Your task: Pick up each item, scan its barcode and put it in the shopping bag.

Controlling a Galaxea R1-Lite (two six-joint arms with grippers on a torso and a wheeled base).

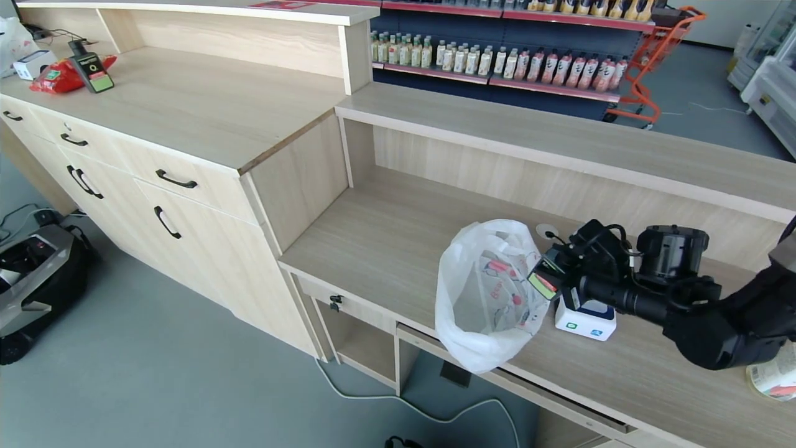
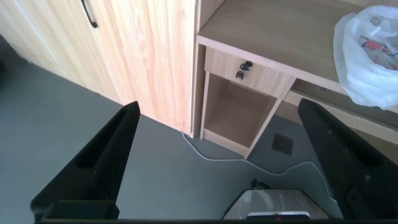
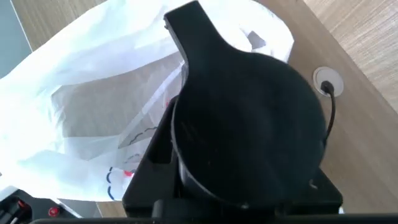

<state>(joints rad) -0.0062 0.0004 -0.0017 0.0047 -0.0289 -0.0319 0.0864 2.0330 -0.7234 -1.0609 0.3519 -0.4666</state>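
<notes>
bag [image 1: 460, 311]: white plastic, mouth open, standing at the front edge of the surface [image 1: 385, 249], its belly hanging a little over that edge.
contents: number cannot be told; red marks show at the plastic, but whether they are print on the bag itself or on something inside is not clear.
right end effector [image 1: 547, 280]: at the bag's rim, above the white box [image 1: 584, 325].
right grip: cannot tell. a dark piece [image 1: 542, 285] with a green-and-red label sits at its tip; whether it is a held item or part of the tool is not clear.
left end effector [image 2: 219, 106]: wide, holding nothing, hanging over the floor in front of the surface.
white box: about midway between front and back, just beside the bag; judged to be the scanner.
tub [image 1: 774, 373]: printed, at the right end of the surface, well apart from the bag.
done: whether anything is bagged yet cannot be told.
left: the tub at least is yet to be picked up, scanned and bagged. if the dark piece is an item, it looks close to its drop.
</notes>
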